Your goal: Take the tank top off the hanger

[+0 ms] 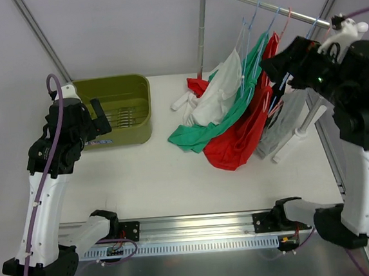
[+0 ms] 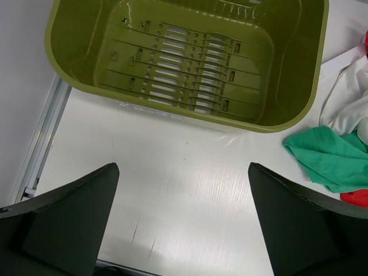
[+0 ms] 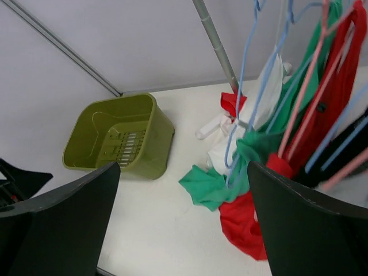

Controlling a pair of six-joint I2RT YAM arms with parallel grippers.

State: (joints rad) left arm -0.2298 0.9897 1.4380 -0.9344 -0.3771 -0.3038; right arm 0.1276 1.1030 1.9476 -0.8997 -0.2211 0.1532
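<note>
Several tank tops hang on blue and pink hangers from a metal rail at the back right: a white one, a green one, a red one and a grey one. Their lower ends lie on the table. My right gripper is raised beside the hangers, open and empty; its view shows the green top, red top, a blue hanger and a pink hanger. My left gripper is open and empty over the table, far left.
An olive green basket stands at the back left, empty inside, just ahead of my left gripper. The rail's upright post stands at the back centre. White rack feet lie on the table at the right.
</note>
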